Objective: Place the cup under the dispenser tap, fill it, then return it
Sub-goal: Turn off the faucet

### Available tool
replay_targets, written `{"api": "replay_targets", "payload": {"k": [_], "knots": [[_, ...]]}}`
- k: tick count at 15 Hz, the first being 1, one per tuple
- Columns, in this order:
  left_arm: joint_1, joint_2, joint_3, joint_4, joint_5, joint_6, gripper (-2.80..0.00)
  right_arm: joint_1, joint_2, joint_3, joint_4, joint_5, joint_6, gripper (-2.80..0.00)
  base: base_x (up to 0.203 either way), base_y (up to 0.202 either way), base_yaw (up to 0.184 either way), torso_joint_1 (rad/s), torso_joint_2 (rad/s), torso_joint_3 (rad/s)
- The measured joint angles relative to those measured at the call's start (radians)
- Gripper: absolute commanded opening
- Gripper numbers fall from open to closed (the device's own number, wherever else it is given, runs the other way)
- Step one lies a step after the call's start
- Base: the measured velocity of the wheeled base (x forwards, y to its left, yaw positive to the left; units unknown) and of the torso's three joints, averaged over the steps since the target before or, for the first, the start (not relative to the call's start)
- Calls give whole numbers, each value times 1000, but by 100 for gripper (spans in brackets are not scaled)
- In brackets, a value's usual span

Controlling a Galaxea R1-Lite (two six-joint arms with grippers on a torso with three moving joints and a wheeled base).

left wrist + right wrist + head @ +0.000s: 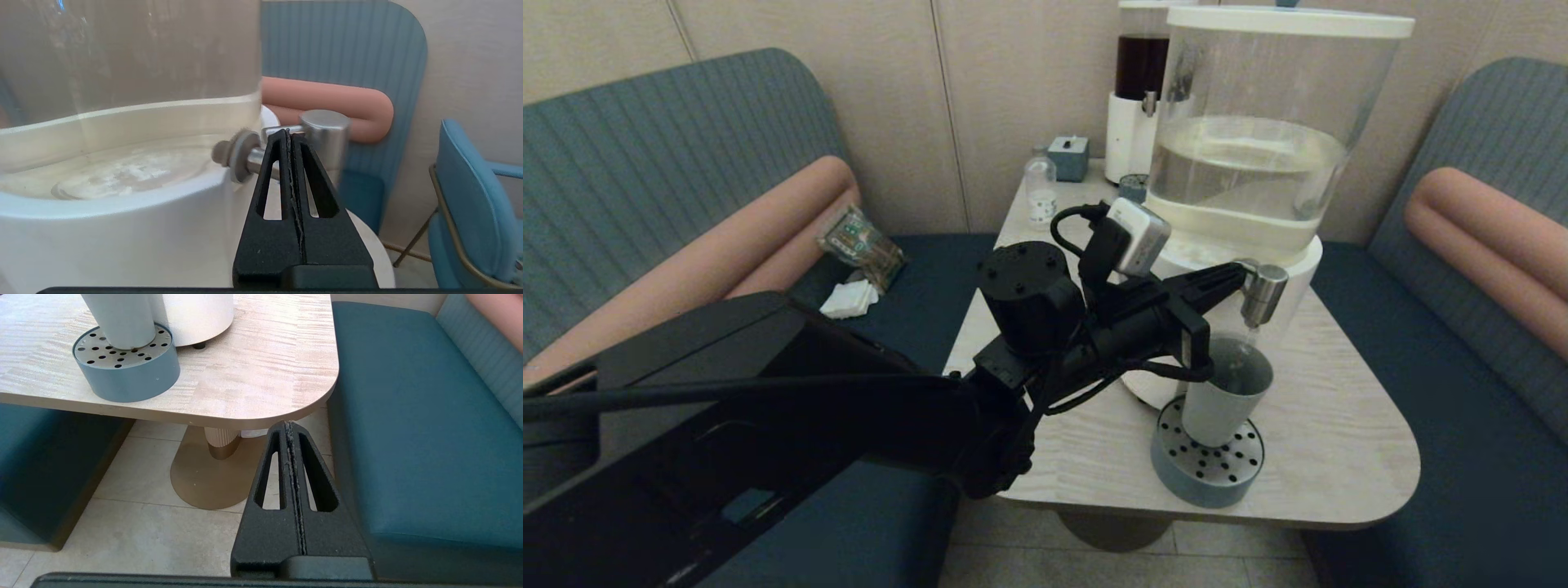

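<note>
The left arm reaches across the table (1339, 425), its left gripper (289, 132) pressed together with the tips at the dispenser tap (1263, 294). The cup (1223, 396) stands upright on the drip tray (1207, 469), mouth up, directly below the tap and just under the gripper. The right gripper (289, 425), pressed together too, hangs low beside the table's corner.

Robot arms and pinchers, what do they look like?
The left arm is chunky and matte black, with a round black joint, looping black cables and a small silver-white camera box on top. The left gripper and right gripper are each black, rough-textured wedges with long slots cut through both fingers.
</note>
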Motion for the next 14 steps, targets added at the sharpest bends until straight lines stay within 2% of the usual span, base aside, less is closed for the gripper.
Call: {"api": "replay_targets", "payload": {"k": [14], "knots": [[-1, 87, -234, 120, -10, 0, -280, 0, 0, 0, 0, 0, 0, -280, 0, 0, 0, 0, 0, 0]]}}
